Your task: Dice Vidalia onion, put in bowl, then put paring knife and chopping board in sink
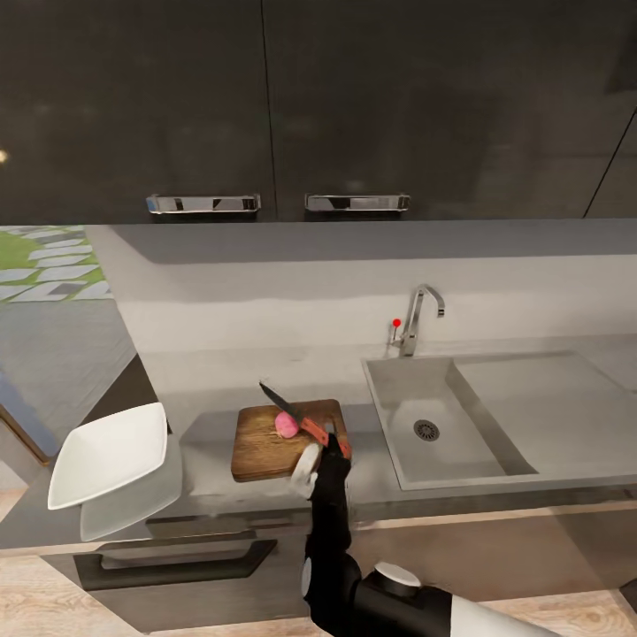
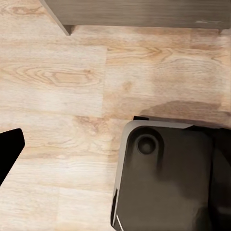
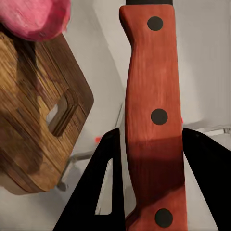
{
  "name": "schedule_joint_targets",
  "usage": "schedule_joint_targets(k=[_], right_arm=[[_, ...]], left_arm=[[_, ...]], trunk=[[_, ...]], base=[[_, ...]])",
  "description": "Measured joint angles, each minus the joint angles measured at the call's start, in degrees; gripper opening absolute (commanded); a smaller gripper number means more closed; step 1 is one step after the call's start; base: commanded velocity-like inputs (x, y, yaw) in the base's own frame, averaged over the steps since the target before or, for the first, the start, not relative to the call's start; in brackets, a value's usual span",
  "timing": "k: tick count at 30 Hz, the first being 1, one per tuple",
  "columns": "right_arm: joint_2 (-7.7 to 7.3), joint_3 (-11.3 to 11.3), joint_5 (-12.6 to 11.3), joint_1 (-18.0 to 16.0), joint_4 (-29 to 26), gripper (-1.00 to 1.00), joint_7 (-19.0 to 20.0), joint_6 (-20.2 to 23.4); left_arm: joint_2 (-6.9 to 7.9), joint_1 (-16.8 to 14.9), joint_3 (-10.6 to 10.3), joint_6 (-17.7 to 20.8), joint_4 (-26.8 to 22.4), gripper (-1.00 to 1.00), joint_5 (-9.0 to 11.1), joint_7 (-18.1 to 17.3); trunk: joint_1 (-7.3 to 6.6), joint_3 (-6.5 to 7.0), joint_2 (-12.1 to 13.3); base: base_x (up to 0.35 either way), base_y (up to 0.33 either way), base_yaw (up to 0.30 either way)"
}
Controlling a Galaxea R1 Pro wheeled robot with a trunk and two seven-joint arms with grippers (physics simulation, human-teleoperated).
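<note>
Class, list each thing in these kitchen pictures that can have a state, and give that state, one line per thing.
Vidalia onion: whole, on the chopping board.
Chopping board: flat on the countertop.
Paring knife: gripped, blade over the onion.
Right gripper: shut on the knife handle.
Bowl: empty.
Sink: empty.
Cabinet doors: closed.

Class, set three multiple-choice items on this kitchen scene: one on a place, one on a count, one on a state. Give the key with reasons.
1. Where is the Vidalia onion?
A in the sink
B on the chopping board
C in the bowl

2. How many dark rivets show on the paring knife handle in the right wrist view?
A one
B three
C five

3. The right pincer is
A shut on the knife handle
B open and empty
C holding the bowl

Key: B, it rests on the chopping board; B, three dots along the handle; A, both fingers flank the handle.
</note>
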Motion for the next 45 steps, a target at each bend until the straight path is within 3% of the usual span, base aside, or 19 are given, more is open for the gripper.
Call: schedule_joint_targets(k=[8,24,45], right_arm=[[0.52,1.7,0.0,0.0,3.8,-1.00,0.1,0.0],[0.83,1.7,0.3,0.0,4.4,-1.00,0.1,0.0],[1.76,1.8,0.2,0.0,4.4,-1.00,0.0,0.0]], left_arm=[[0.00,0.0,0.0,0.0,0.0,1.00,0.0,0.0],[0.00,0.0,0.0,0.0,-0.1,1.00,0.0,0.0],[0.00,0.0,0.0,0.0,-0.1,1.00,0.0,0.0]], trunk=[[0.00,0.00,0.0],[-0.01,0.00,0.0],[0.00,-0.26,0.0]], base=[[0.000,0.000,0.000],[0.082,-0.086,0.000],[0.015,0.012,0.000]])
